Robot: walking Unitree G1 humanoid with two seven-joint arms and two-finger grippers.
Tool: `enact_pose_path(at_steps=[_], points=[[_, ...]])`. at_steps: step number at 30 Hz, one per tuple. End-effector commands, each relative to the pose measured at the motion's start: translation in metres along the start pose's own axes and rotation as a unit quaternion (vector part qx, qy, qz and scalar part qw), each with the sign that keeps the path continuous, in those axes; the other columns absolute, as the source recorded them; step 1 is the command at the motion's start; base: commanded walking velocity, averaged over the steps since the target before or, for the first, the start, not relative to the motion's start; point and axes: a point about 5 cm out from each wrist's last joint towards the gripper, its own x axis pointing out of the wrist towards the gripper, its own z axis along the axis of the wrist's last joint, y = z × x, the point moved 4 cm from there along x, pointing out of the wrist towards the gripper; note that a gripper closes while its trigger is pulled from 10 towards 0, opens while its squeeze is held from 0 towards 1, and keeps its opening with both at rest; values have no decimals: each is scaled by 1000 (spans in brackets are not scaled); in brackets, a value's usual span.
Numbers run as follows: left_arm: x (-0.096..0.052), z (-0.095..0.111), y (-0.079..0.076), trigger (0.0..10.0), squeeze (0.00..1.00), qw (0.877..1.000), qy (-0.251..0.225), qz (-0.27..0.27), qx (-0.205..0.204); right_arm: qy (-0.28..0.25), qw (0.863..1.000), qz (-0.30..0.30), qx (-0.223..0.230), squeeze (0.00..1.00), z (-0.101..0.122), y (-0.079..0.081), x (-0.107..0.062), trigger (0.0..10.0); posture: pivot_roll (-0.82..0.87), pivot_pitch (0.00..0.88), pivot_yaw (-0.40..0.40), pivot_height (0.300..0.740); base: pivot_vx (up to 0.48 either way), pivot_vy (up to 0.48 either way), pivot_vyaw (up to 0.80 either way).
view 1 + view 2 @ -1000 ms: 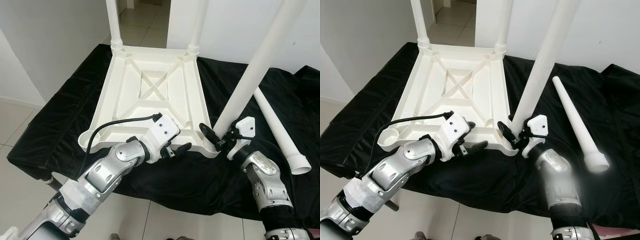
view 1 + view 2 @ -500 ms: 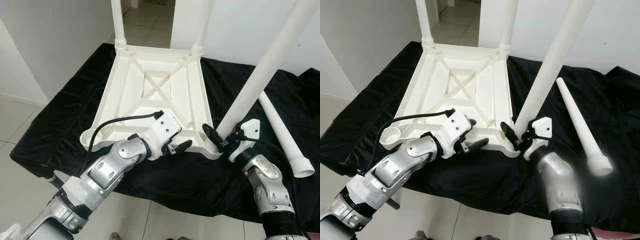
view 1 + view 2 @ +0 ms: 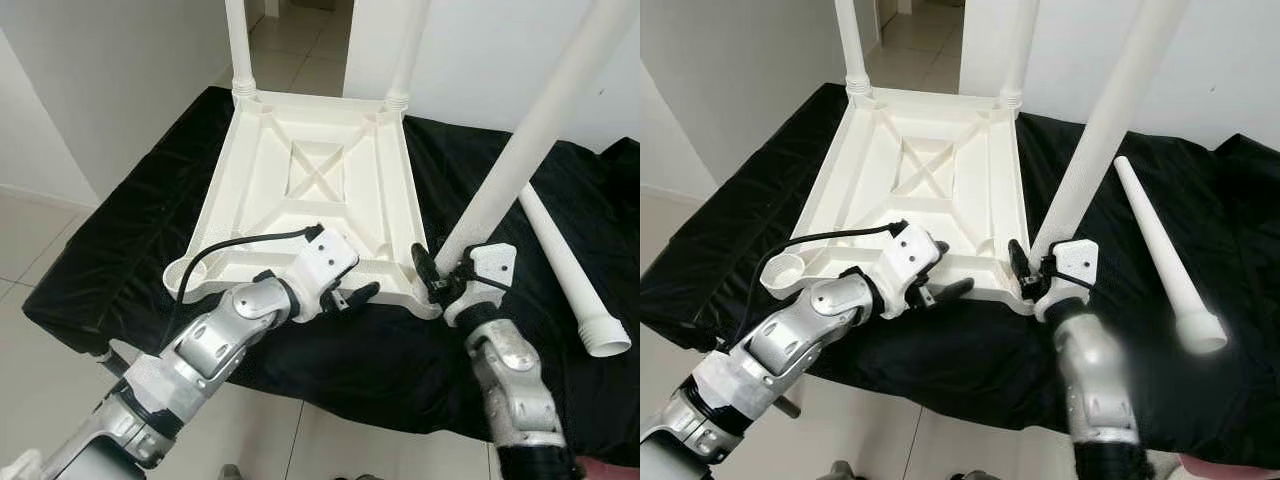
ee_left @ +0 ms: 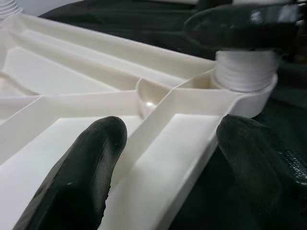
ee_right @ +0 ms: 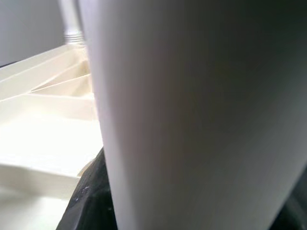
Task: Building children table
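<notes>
A white table top lies upside down on a black cloth. Two white legs stand in its far corners. A third leg stands tilted in the near right corner socket, with my right gripper shut on its base. My left gripper is open at the near rim, left of that corner. In the left wrist view its fingers straddle the rim, and the leg's threaded base sits in the socket. A fourth leg lies loose on the cloth at the right.
The near left corner socket holds no leg. The cloth's front edge drops to a tiled floor. A white wall stands at the left, and a doorway opens behind the table.
My right gripper and forearm have shifted a little left and nearer the corner, still holding the leg. The left gripper stays at the rim. The camera has moved slightly.
</notes>
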Motion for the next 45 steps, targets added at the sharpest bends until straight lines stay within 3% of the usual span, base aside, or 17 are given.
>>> enact_pose_path(at_steps=[1,2,6,10,22,23,26,27,34,40,41,42,43,45], points=[[-2,-1,-11,10000,0,997,2,-74,6,31,998,-55,8,0,-13,-5,-10,10000,-41,97,-22,740,0,0,0],[-2,-1,-11,10000,0,997,2,-74,6,31,998,-55,8,0,-13,-5,-10,10000,-41,97,-22,740,0,0,0],[-1,-1,-10,10000,0,997,1,-72,10,40,985,-164,33,0,-19,-1,-20,10000,-37,87,-18,740,0,0,0],[-1,0,-9,10000,0,997,0,-72,10,44,979,-191,45,0,-20,4,-21,10000,-35,82,-13,740,0,0,0],[-2,-1,-6,10000,0,997,2,-68,21,31,984,-167,54,0,-13,12,-20,10000,-35,69,-7,740,0,0,0],[-2,-1,-5,10000,0,998,2,-66,21,28,985,-160,52,243,-12,14,-19,10000,-32,69,-9,740,0,0,0],[-2,-1,-5,10000,0,998,2,-65,21,26,986,-157,51,243,-12,14,-19,10000,-32,69,-9,740,0,0,0],[-3,-1,-5,10000,0,998,1,-64,21,20,987,-147,55,1000,-10,16,-18,10000,-30,71,-13,740,0,0,0],[-3,0,-8,10000,0,998,-3,-62,20,17,991,-124,39,1000,-8,17,-19,10000,-31,73,-21,740,0,0,0],[-3,0,-8,10000,0,998,-6,-58,18,21,991,-127,24,1000,-10,9,-19,10000,-32,80,-29,740,0,0,0],[-3,0,-7,10000,0,998,-7,-56,20,20,992,-122,24,380,-10,9,-19,10000,-32,82,-31,740,0,0,0],[-3,0,-7,10000,0,998,-7,-56,20,20,992,-122,24,380,-10,9,-19,10000,-32,82,-31,740,0,0,0],[-2,1,-6,10000,0,998,-8,-53,20,20,993,-117,22,0,-10,8,-18,10000,-40,89,-40,740,0,0,0],[-1,2,-5,10000,0,998,-10,-50,21,19,993,-112,22,0,-10,8,-17,10000,-40,89,-40,740,0,0,0]])
